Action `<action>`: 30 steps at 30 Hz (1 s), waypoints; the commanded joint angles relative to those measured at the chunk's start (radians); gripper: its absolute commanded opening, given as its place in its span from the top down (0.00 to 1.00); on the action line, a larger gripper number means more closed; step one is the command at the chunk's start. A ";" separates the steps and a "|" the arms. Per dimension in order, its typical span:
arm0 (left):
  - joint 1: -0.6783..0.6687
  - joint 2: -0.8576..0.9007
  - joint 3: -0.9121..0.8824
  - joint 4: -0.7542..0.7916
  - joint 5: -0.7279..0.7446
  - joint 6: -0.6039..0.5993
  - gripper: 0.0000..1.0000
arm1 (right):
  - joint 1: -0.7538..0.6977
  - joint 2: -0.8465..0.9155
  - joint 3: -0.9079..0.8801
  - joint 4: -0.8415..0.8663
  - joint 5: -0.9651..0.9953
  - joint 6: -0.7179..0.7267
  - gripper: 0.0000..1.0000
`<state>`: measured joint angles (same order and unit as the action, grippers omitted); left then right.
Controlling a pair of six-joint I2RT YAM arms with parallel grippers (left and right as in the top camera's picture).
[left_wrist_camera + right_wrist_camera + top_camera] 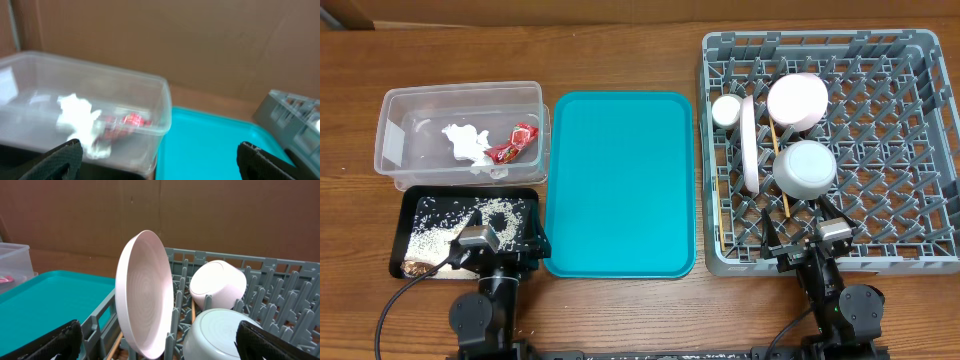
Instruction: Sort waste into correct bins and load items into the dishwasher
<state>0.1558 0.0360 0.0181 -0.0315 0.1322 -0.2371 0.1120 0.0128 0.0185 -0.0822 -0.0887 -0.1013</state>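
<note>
The clear tub (460,105) holds the white tissue (465,142) and red wrapper (513,144); both also show in the left wrist view, tissue (75,117), wrapper (131,121). The black tray (410,215) holds rice grains (500,212) and brown scraps (415,267). The grey rack (910,200) holds the pink plate (749,143) on edge, pink bowl (797,100), white bowl (806,168), cream cup (726,110) and chopsticks (779,172). The right wrist view shows plate (142,290), pink bowl (217,282), white bowl (215,335). My left gripper (498,243) and right gripper (812,243) are open and empty.
The teal serving tray (620,180) lies between the bins and the rack, with nothing on it. Both arms reach in from the table's front edge. A brown cardboard wall stands behind the table.
</note>
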 commanded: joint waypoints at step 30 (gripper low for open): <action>-0.131 -0.032 -0.013 -0.046 -0.110 0.215 0.00 | 0.005 -0.010 -0.011 0.005 0.010 0.000 0.00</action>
<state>0.0154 0.0166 0.0116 -0.0788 0.0322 -0.0475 0.1120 0.0128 0.0185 -0.0818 -0.0887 -0.1013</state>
